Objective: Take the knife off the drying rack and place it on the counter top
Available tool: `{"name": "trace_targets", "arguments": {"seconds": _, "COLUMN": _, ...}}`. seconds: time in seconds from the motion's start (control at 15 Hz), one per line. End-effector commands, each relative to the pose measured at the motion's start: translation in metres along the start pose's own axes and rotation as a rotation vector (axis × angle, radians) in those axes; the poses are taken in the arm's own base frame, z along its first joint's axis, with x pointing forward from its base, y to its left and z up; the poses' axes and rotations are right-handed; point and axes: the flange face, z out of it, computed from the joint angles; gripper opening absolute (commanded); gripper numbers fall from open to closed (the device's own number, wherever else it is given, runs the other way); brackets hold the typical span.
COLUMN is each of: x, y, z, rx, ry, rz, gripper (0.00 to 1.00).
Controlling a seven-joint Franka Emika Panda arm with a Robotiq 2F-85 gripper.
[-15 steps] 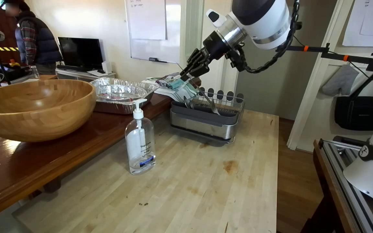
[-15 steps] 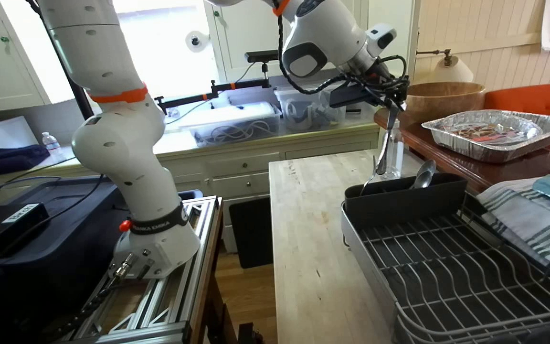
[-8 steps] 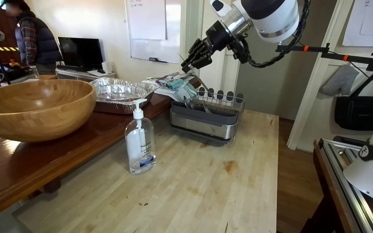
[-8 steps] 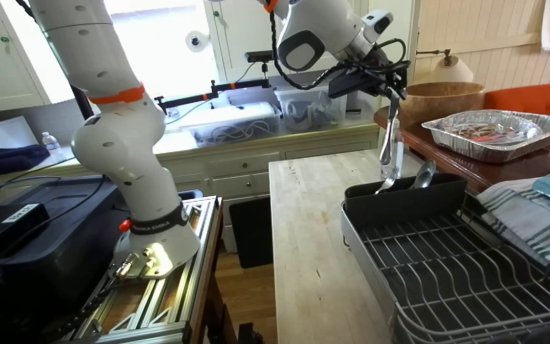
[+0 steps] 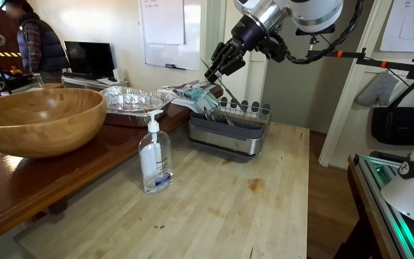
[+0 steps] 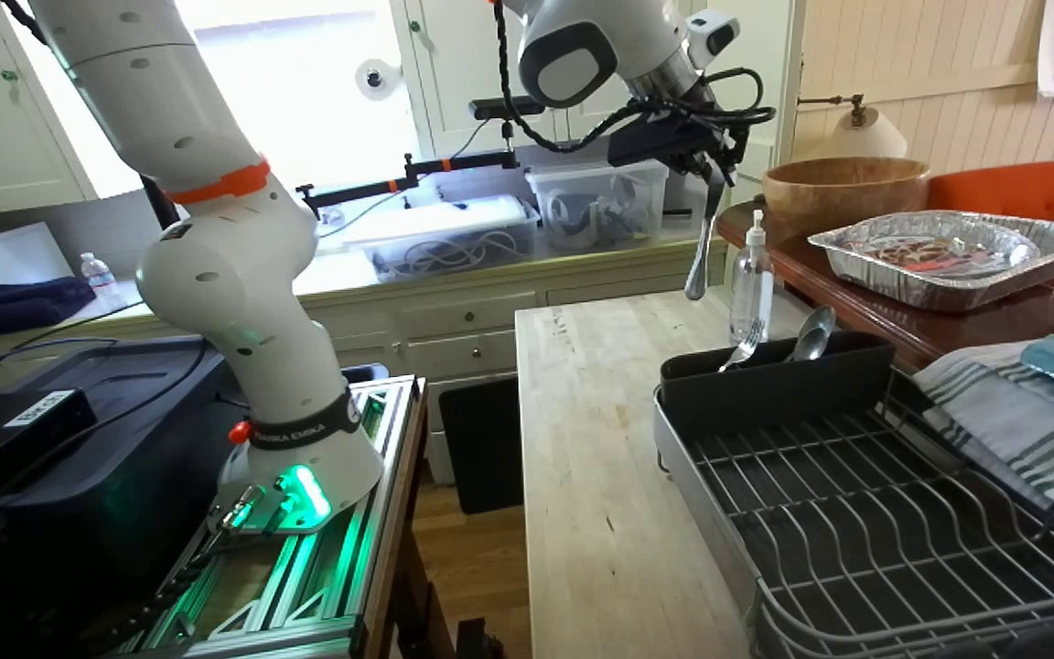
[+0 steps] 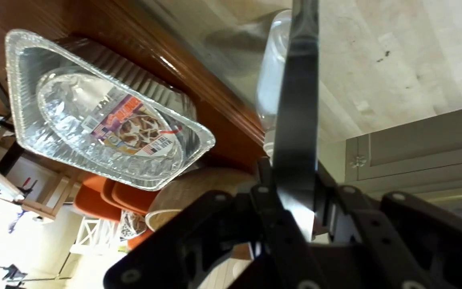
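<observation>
In an exterior view my gripper (image 5: 213, 73) is clamped on the knife (image 5: 231, 95), which slants in the air, while the drying rack (image 5: 225, 139) stands on the counter (image 5: 228, 201). In an exterior view the knife hangs from my gripper, apart from the drying rack, where a fork (image 6: 745, 350) and a spoon (image 6: 814, 333) lean in the dark holder (image 6: 774, 392). In the wrist view the knife crosses in front of the soap bottle (image 7: 270, 80).

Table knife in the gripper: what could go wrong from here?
The table knife hangs aslant in the gripper, so it might twist or slip on touching the counter top. Swinging low, it could knock the clear pump bottle there or snag the fork in the cutlery caddy.
</observation>
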Motion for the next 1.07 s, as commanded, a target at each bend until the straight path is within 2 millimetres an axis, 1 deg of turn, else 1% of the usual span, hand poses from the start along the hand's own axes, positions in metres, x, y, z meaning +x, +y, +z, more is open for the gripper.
{"name": "trace_targets", "arguments": {"seconds": 0.0, "x": 0.002, "y": -0.018, "z": -0.009, "rx": 0.077, "ry": -0.061, "rz": -0.014, "gripper": 0.06}}
{"name": "trace_targets", "arguments": {"seconds": 0.13, "x": 0.004, "y": -0.024, "z": -0.005, "rx": 0.113, "ry": -0.100, "rz": -0.027, "gripper": 0.06}}
{"name": "trace_targets", "arguments": {"seconds": 0.47, "x": 0.005, "y": -0.043, "z": 0.021, "rx": 0.206, "ry": -0.164, "rz": -0.047, "gripper": 0.06}}
{"name": "trace_targets", "arguments": {"seconds": 0.73, "x": 0.002, "y": -0.058, "z": 0.048, "rx": 0.262, "ry": -0.188, "rz": -0.058, "gripper": 0.06}}
{"name": "trace_targets", "arguments": {"seconds": 1.0, "x": -0.012, "y": -0.067, "z": 0.083, "rx": 0.307, "ry": -0.239, "rz": -0.060, "gripper": 0.06}}
